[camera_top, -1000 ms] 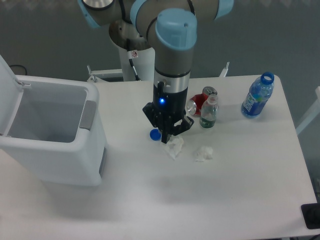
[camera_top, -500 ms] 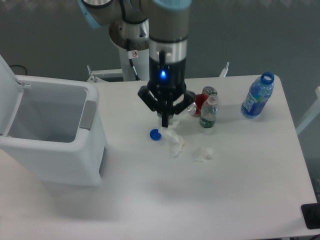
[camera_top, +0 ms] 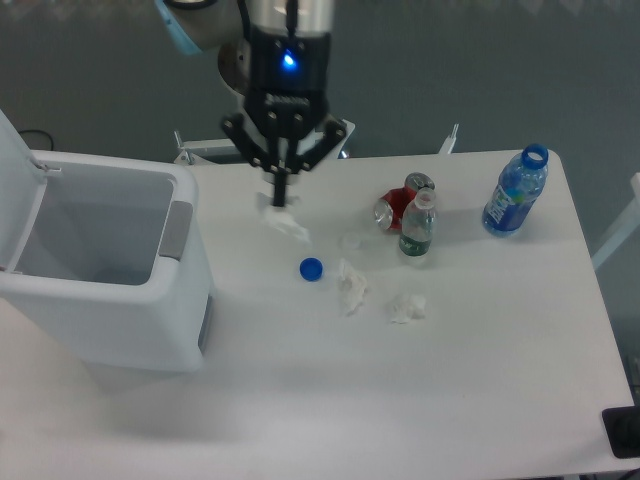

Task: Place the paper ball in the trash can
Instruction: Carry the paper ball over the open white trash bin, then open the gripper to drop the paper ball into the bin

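I see my gripper (camera_top: pixel 281 200) hanging above the table (camera_top: pixel 480 400), with its fingers pressed together on the upper part of a white crumpled piece, the paper ball (camera_top: pixel 284 220). The ball hangs from the fingertips, clear of the table surface as far as I can tell, and it looks rather flat and loose from this angle. On the gripper body a blue light (camera_top: pixel 290 60) shines. The gripper is between the trash can (camera_top: pixel 110 290) and the group of bottles, nearer to the back edge of the table. The trash can stands at the left side; its lid (camera_top: pixel 18 190) is up, the inside is visible, and the grey panel (camera_top: pixel 176 230) faces toward the gripper. The paper ball is not over the opening; it is to the right of the can's rim. Just below and right of the ball a blue bottle cap (camera_top: pixel 311 268) lies on the table. Near the cap, further right, lies a thin long white scrap (camera_top: pixel 350 286), and beside that a small compact white wad (camera_top: pixel 407 307); the two are apart from each other. Behind them a red can (camera_top: pixel 397 208) lies on its side, and a small clear bottle (camera_top: pixel 417 228) stands upright just in front of it. Well apart, near the right back corner, a blue water bottle (camera_top: pixel 515 192) stands with its cap on.
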